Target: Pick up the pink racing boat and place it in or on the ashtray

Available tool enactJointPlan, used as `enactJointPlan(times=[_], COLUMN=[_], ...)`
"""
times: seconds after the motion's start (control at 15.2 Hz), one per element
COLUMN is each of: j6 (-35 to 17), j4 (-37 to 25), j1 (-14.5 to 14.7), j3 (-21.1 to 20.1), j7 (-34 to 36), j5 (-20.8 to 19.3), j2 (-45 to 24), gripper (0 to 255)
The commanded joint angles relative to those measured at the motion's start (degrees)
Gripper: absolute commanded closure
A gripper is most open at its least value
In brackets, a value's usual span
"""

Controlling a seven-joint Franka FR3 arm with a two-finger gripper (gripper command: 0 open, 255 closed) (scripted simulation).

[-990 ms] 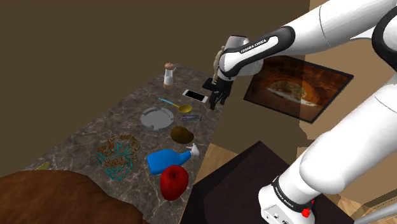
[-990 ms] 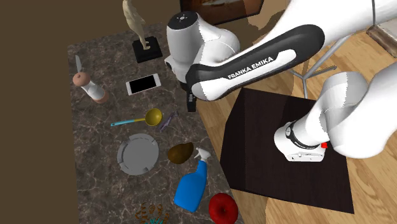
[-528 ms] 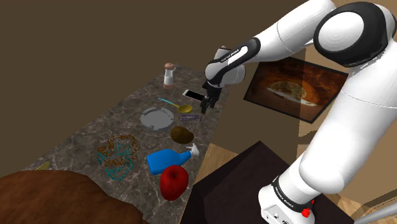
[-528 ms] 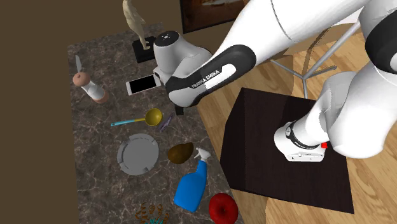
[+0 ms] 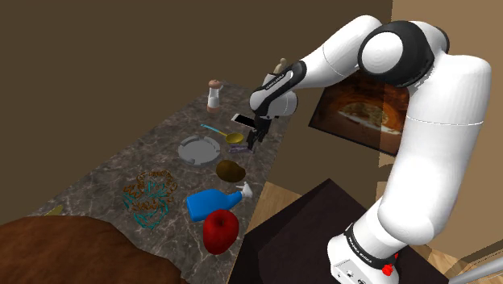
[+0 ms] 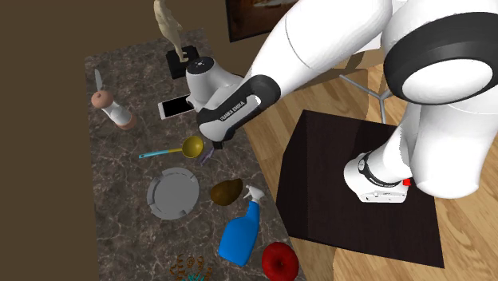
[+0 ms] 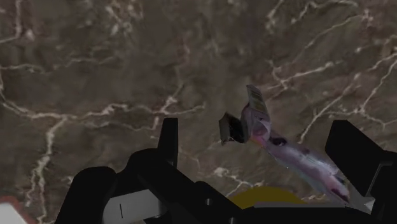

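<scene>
The racing boat (image 7: pixel 289 154) is small and pale pink-lilac, with a fin at its tail. It lies flat on the dark marble counter (image 5: pixel 161 157), right beside a yellow spoon (image 5: pixel 234 137). My gripper (image 7: pixel 257 130) hangs open just above it. The boat sits between the two black fingers (image 7: pixel 168 137), nearer one of them, and touches neither. In the shoulder view the gripper (image 5: pixel 255 140) hovers over the boat (image 5: pixel 240 149) near the counter's edge. The ashtray (image 5: pixel 198 150) is a round grey dish one spoon-width to that view's left, seen too as the ashtray (image 6: pixel 172 194).
A brown lump (image 5: pixel 230 170), blue spray bottle (image 5: pixel 211 203) and red apple (image 5: pixel 219 231) line the counter's near edge. A phone (image 6: pixel 177 106), shaker (image 6: pixel 112 109) and a figurine on a black base (image 6: pixel 177 40) stand at the far end. A tangle of cords (image 5: pixel 148 196) lies beside the bottle.
The arm has swung toward the shoulder view's left and come down, bringing the hand from beside the phone to just over the boat. The fingers stayed open.
</scene>
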State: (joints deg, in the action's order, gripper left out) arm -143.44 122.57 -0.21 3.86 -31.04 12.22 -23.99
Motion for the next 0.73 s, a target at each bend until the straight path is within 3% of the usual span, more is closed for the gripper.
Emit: enactJointPlan(times=[0.0,0.66], j6=[-1.3,-2.8], j4=[-0.1,-0.2], j1=[0.0,-0.1], j3=[-0.3,-0.6], j7=[-0.2,-0.5], j5=[0.4,0.8], j2=[-1.4,-3.0], gripper=[0,0])
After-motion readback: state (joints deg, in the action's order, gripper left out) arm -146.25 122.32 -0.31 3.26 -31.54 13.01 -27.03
